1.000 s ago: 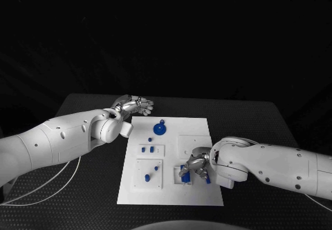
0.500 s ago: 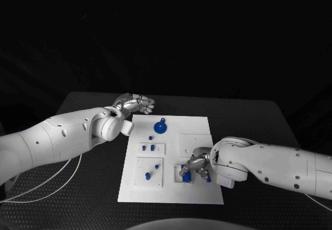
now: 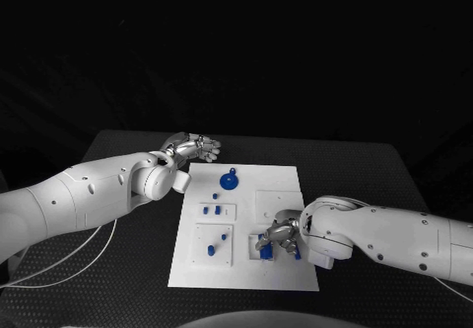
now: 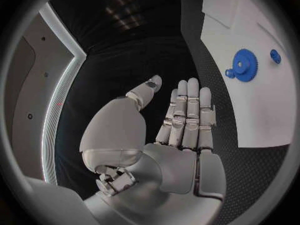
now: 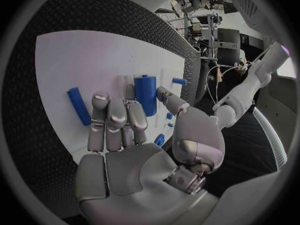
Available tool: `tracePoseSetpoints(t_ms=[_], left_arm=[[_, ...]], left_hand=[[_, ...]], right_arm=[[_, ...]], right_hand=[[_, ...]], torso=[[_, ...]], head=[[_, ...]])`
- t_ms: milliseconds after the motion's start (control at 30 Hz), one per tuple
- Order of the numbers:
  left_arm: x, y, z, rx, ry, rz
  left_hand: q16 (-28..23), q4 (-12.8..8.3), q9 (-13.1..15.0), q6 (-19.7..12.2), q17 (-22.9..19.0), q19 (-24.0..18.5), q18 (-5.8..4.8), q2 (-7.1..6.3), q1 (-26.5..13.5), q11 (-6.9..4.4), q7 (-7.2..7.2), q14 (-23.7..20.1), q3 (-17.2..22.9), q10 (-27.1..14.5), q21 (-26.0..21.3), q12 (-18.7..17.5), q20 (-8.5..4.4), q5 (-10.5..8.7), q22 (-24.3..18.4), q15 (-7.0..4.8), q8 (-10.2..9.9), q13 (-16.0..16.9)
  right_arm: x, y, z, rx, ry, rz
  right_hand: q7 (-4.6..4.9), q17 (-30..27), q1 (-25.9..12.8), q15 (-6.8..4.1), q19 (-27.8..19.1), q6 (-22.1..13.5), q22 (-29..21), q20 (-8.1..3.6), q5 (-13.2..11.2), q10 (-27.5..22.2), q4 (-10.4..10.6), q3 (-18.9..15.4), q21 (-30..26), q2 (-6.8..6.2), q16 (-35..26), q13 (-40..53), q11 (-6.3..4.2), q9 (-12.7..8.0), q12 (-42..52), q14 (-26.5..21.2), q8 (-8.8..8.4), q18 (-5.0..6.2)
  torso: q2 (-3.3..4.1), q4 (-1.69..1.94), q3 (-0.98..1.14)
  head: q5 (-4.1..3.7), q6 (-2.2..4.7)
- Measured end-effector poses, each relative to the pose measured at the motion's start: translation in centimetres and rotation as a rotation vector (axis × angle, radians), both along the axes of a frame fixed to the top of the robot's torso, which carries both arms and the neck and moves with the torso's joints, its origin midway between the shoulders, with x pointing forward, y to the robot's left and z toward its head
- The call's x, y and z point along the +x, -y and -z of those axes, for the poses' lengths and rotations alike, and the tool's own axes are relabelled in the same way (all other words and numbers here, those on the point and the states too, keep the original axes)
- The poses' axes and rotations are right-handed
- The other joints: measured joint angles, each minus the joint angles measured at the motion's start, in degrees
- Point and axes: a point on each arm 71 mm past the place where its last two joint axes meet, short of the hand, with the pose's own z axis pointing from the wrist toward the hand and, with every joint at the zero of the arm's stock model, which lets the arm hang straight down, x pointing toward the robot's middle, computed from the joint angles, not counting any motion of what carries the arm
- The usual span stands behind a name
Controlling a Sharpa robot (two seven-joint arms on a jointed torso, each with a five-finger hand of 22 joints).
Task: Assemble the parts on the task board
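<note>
the black table (image 3: 118,147) holds the white task board (image 3: 281,179). the right hand (image 3: 279,237) sits low on the board, fingers pinching a blue peg (image 5: 145,93). the left hand (image 3: 193,147) is open past the board's far corner, holding nothing. a blue gear (image 3: 229,181) lies near it.

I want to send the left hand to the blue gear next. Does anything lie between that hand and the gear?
Nothing visible does. The left hand hovers open off the board's far left corner, and the gear lies on bare white board just beyond its fingers. The right hand works at the board's near right.
</note>
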Motion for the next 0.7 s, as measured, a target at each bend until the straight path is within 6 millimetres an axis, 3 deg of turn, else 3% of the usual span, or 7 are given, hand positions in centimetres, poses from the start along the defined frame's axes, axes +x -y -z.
tracePoseSetpoints(t_ms=[533,700], left_arm=[[-0.04,-0.22,0.00,0.001,-0.002,-0.002],[-0.04,-0.20,0.00,0.001,-0.003,-0.002]], left_hand=[[-0.04,0.00,0.00,0.00,0.06,0.00,0.00,0.00,0.00,0.00,0.00,0.00,0.00,0.00,0.00,0.00,0.00,0.00,0.04,0.00,0.00,-0.04],[-0.22,0.00,0.01,0.00,0.10,0.00,0.00,0.00,0.00,0.00,0.00,0.00,0.00,0.00,0.00,0.00,0.00,0.00,0.03,0.00,0.00,-0.04]], right_arm=[[-0.06,-0.15,-0.03,-0.006,0.004,0.001],[-0.07,-0.17,-0.03,-0.007,0.006,0.000]], right_hand=[[0.00,-0.27,-0.89,0.02,0.00,-0.01,-0.22,0.00,-0.30,0.09,0.67,0.35,0.00,-0.90,0.00,0.00,0.09,0.00,0.00,0.02,0.05,0.00],[0.00,-0.65,-1.81,-0.20,0.00,0.00,-0.71,0.00,-2.44,0.29,3.38,1.46,0.23,-4.27,0.00,-0.01,-0.11,0.03,-0.28,-0.21,-0.35,0.00]], torso=[[-0.03,-0.03,0.00],[-0.03,-0.04,0.00]], head=[[0.18,-0.36],[0.25,-0.37]])
